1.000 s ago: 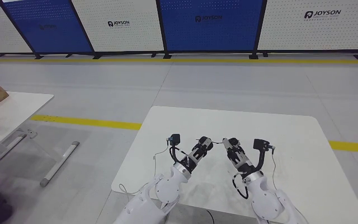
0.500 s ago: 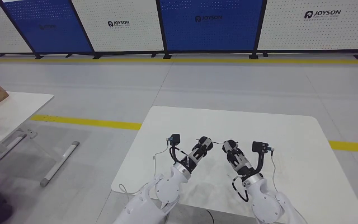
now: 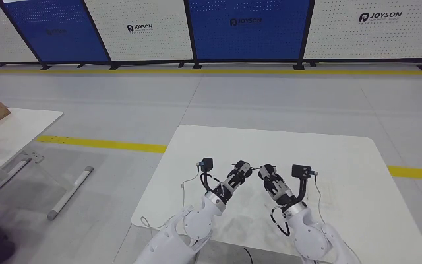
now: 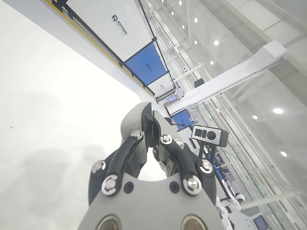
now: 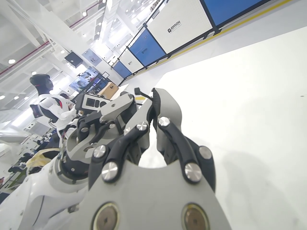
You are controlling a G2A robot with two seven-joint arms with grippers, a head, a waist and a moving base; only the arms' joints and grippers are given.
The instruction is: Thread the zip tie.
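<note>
Left pincer (image 4: pixel 150 114) sits well above the white desk (image 3: pixel 330 148), fingers squeezed together on a thin black strip of the zip tie (image 4: pixel 152 123). Just beside it, the right pincer (image 5: pixel 153 100) is clamped on the zip tie too, with the little square head poking out past the tips.

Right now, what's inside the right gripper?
A black zip tie is pinched in the shut right gripper, its head end poking out past the tips. The clamped length is hidden.
</note>
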